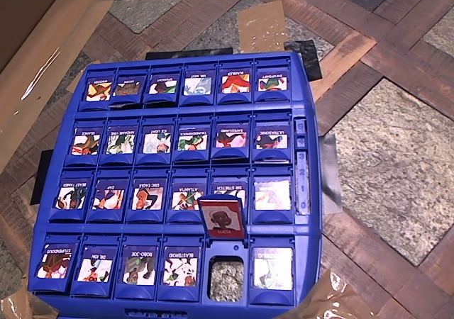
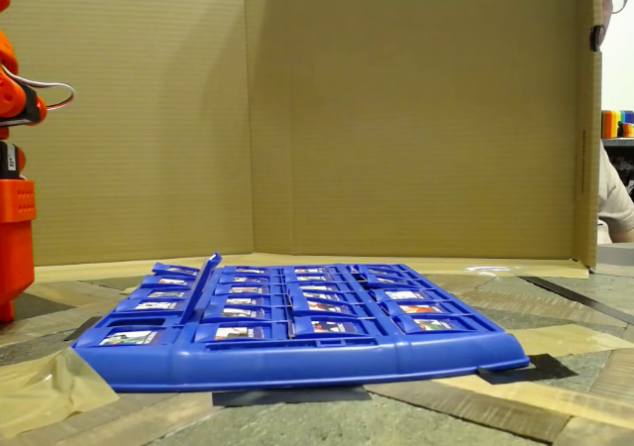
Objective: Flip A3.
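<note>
You are viewing a blue game board (image 1: 308, 85) lying flat on the desk (image 1: 397, 149), a LUCIA tile (image 1: 222, 217) standing upright, and cardboard (image 2: 396, 109) standing behind.

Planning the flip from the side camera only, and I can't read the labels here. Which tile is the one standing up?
Observer: The raised tile shows a red-framed portrait labelled LUCIA.
Operator: Where's BLASTEROID?
Observer: The BLASTEROID tile lies flat, picture up. It is in the bottom row of the overhead view, fourth from the left.
Operator: What's under the raised one?
Observer: Its slot, just right of BLASTEROID, is an open hole with no card in it.
</note>
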